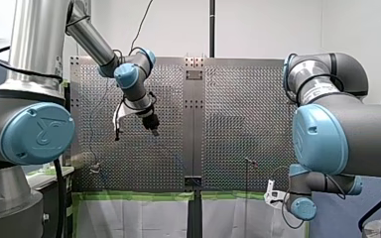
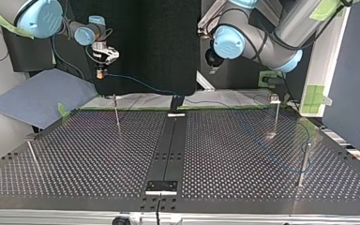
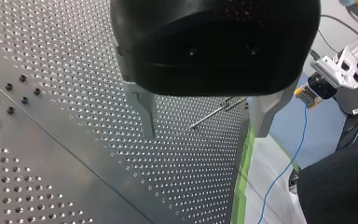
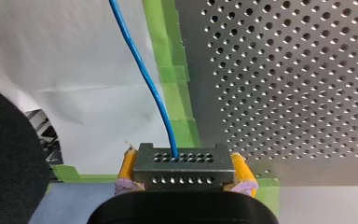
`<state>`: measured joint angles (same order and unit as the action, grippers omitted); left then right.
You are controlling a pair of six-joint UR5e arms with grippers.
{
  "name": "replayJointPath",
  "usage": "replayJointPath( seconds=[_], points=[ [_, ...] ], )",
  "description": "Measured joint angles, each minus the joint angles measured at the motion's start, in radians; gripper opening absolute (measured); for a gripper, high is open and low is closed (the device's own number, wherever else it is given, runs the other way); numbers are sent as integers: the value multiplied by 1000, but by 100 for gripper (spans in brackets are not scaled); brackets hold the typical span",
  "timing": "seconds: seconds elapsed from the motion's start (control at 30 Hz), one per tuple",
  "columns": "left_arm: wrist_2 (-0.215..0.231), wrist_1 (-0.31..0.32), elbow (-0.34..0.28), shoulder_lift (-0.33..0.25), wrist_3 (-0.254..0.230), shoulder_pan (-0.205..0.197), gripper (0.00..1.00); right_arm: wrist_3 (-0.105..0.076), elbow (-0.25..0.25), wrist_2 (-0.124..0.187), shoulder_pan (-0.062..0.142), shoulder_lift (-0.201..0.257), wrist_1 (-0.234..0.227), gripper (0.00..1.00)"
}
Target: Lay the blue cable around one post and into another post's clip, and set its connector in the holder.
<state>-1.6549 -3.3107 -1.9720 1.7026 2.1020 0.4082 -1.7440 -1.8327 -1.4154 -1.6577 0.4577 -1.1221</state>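
**Holding the connector off-table: routing already begun**

- **Item:** blue cable (image 4: 144,70), ending in a dark connector (image 4: 182,173).
- **Location:** connector beyond the green tape (image 4: 168,74) at the edge of the perforated table (image 2: 98,154), not over the holes. A stretch of cable visibly rounds a post.
- **Right gripper** (image 2: 101,72): its yellow pads (image 4: 128,164) pinch the connector from both sides. The cable leads out of the connector's face.
- **Left gripper** (image 3: 205,133): its metal fingers are spread with nothing between them. It hovers over the table, well apart from the cable.
- **Posts:** a thin post (image 2: 116,112) stands nearest the right gripper. A clip-topped post (image 2: 275,101) stands at the top view's right.
- **Step, as judged:** part-way, with the connector grasped, the cable round one post and the clip ahead.
- **Next move calls for:** carrying the connector in over the table, so as to bring the cable into the other post's clip, without dragging it taut.
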Motion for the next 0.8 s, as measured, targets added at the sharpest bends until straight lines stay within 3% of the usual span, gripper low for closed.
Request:
replayJointPath(
  seconds=[0.17,0.33,0.57,0.8],
  points=[
    [-36,43,4,43,12,43,100,0,-36,2,3,39,-22,0],
    [-69,83,19,82,-7,82,100,-3,-58,1,5,84,-10,0],
    [-130,151,70,150,-66,150,100,-5,-69,1,6,145,4,0],
    [-190,211,84,211,-122,211,100,-8,-70,4,7,157,6,0]
  ],
)
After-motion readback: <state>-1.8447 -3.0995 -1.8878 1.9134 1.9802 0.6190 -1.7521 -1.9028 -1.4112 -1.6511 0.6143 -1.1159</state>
